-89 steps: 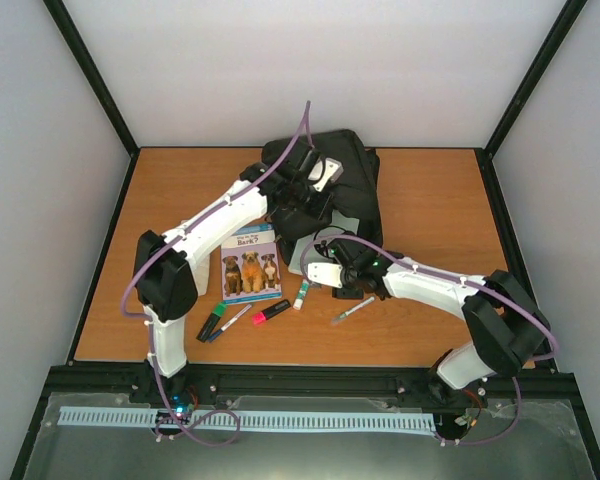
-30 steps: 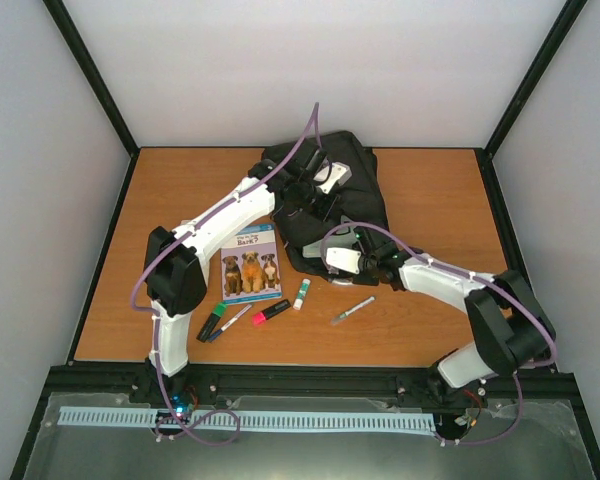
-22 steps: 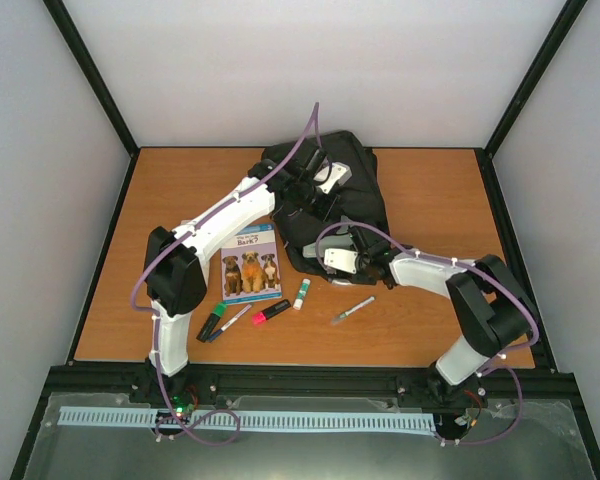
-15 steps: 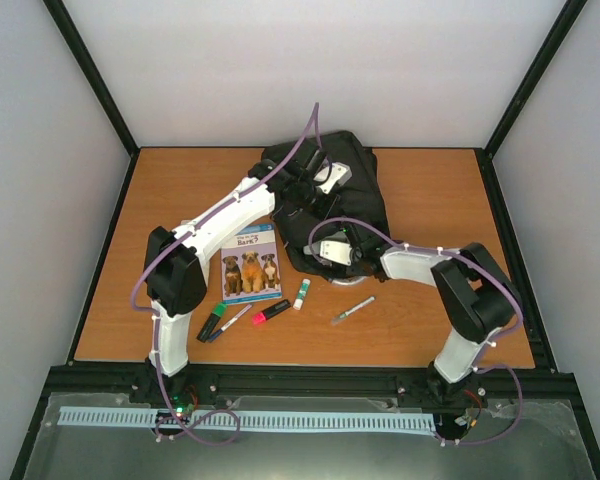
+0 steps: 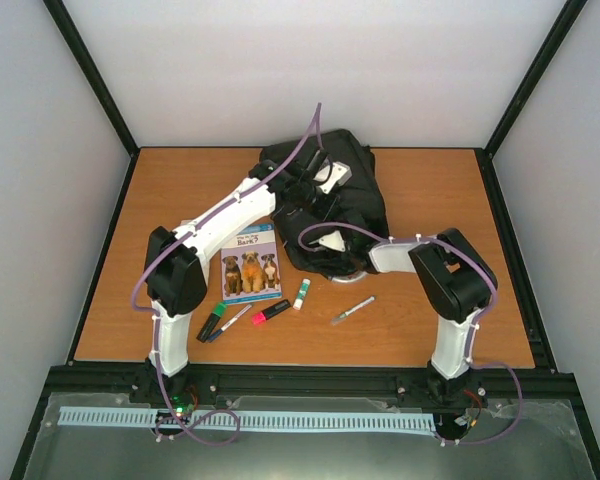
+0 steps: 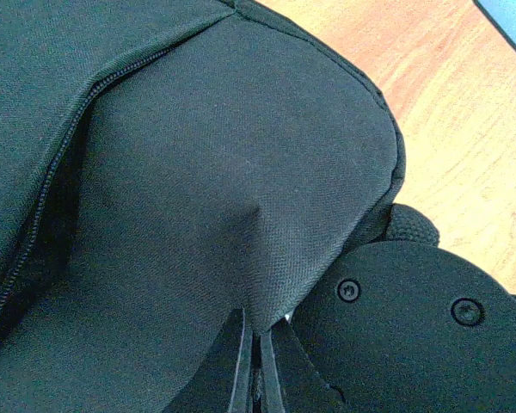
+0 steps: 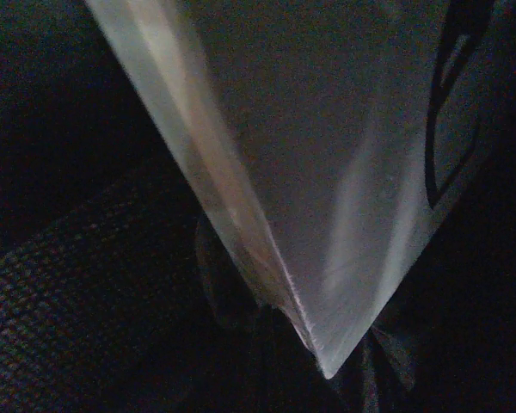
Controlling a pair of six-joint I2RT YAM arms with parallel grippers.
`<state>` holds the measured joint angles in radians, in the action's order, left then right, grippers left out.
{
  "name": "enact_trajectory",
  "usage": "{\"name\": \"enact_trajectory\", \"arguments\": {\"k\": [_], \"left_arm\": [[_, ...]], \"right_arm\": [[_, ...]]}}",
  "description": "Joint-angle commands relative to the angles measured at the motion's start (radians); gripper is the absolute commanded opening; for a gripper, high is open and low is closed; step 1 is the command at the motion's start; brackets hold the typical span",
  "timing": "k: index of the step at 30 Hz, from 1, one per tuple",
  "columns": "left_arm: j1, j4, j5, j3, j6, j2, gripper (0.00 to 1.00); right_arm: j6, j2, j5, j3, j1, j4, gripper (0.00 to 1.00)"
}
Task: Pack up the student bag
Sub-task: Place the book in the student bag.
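The student bag (image 5: 355, 195), big and black, lies at the back middle of the table. My left gripper (image 5: 310, 200) is shut on a fold of the bag's fabric (image 6: 198, 172) and holds it lifted; in the left wrist view the cloth peaks right at my left gripper (image 6: 258, 353). My right gripper (image 5: 322, 243) has its tip well inside the bag, under the raised cloth. It is shut on the corner of a thin pale booklet (image 7: 327, 172), which reaches into the bag's dark inside. The right gripper's fingers are lost in the dark there.
On the table in front of the bag lie a dog picture book (image 5: 251, 262), a green marker (image 5: 212, 320), a thin pen (image 5: 232, 321), a red highlighter (image 5: 270, 312), a white and green stick (image 5: 302, 293) and another pen (image 5: 352, 309). Black frame posts bound the table.
My right arm has folded up and pushed toward the back, and its gripper has shut on the pale booklet under the bag's raised cloth. The left gripper has kept its hold in the same place.
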<state>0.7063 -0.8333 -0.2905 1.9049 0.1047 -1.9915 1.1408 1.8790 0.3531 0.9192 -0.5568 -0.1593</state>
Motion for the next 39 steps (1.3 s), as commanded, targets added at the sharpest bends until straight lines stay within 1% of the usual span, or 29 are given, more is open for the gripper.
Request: {"name": "enact_trajectory", "arguments": {"k": [1,4,7,13,15,22,24,29,31,36,37,39], "left_arm": [[0.038,0.005,-0.072,0.011,-0.017,0.051,0.01],[0.038,0.003,-0.071,0.010,-0.020,0.052,0.01],[0.037,0.001,-0.068,0.015,-0.020,0.053,0.01],[0.038,-0.003,-0.067,0.022,-0.020,0.052,0.01],[0.038,-0.005,-0.066,0.020,-0.021,0.051,0.01],[0.038,-0.005,-0.077,0.020,-0.020,0.050,0.01],[0.039,-0.004,-0.081,0.020,-0.020,0.050,0.01],[0.041,-0.004,-0.087,0.018,-0.022,0.050,0.01],[0.044,-0.004,-0.086,0.017,-0.022,0.050,0.01],[0.044,-0.010,-0.068,0.020,-0.034,0.056,0.01],[0.044,-0.012,-0.060,0.019,-0.039,0.058,0.01],[0.044,-0.014,-0.041,0.018,-0.048,0.061,0.01]], "right_arm": [[-0.009,0.066,0.029,0.069,0.011,-0.071,0.03],[-0.037,0.060,0.002,0.066,0.005,-0.035,0.04],[-0.057,0.007,-0.062,0.037,-0.009,0.014,0.05],[-0.018,-0.084,-0.180,-0.030,-0.058,0.074,0.05],[-0.008,-0.100,-0.197,-0.050,-0.076,0.063,0.05],[0.003,-0.037,-0.176,0.016,-0.103,0.031,0.04],[0.005,-0.001,-0.143,0.035,-0.107,-0.016,0.03],[-0.021,0.059,-0.041,0.050,-0.109,-0.249,0.03],[-0.038,0.067,-0.039,0.063,-0.110,-0.272,0.03],[-0.060,0.055,-0.044,0.064,-0.123,-0.234,0.03],[-0.063,0.036,-0.056,0.059,-0.126,-0.211,0.03],[-0.071,0.004,-0.092,0.059,-0.134,-0.103,0.07]]}}
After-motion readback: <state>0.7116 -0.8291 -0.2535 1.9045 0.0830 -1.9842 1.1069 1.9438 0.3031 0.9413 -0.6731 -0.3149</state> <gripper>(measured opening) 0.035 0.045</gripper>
